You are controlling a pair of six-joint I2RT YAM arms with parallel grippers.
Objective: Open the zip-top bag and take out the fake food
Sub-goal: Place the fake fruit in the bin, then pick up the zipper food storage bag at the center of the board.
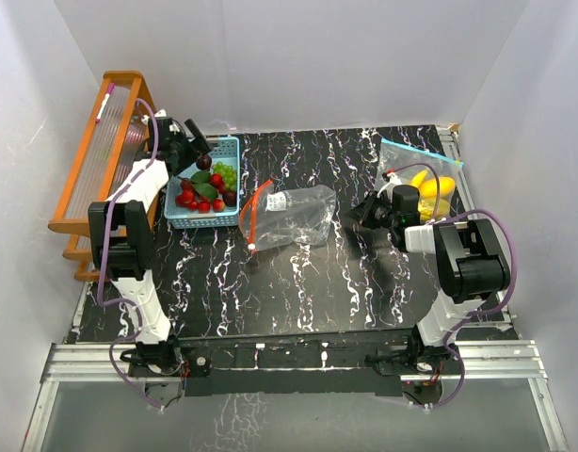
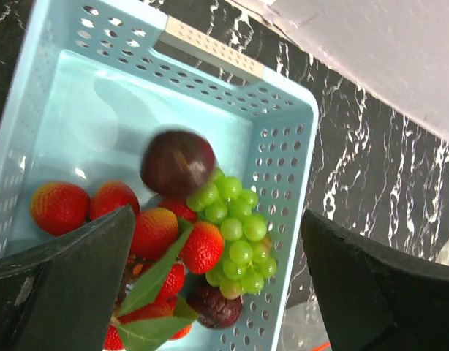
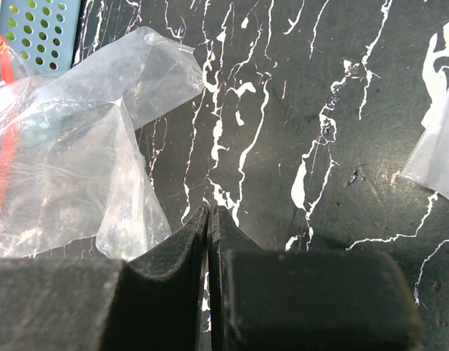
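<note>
The clear zip-top bag [image 1: 294, 217] lies flat in the middle of the table, its red zip edge toward the basket. It looks empty and also shows in the right wrist view [image 3: 78, 153]. The fake food [image 1: 206, 188], strawberries, green grapes [image 2: 235, 234] and leaves, lies in the light-blue basket [image 1: 231, 147]. A dark plum [image 2: 177, 161] shows slightly blurred over the basket, just under my left gripper [image 1: 199, 149]. That gripper [image 2: 217, 219] is open and empty above the basket. My right gripper [image 3: 210, 210] is shut on nothing, low over the table just right of the bag [image 1: 353, 222].
A second zip bag [image 1: 416, 160] with a blue strip holds yellow bananas [image 1: 430, 186] at the back right, behind my right wrist. A wooden rack [image 1: 96, 169] stands along the left wall, close to the left arm. White walls enclose the table.
</note>
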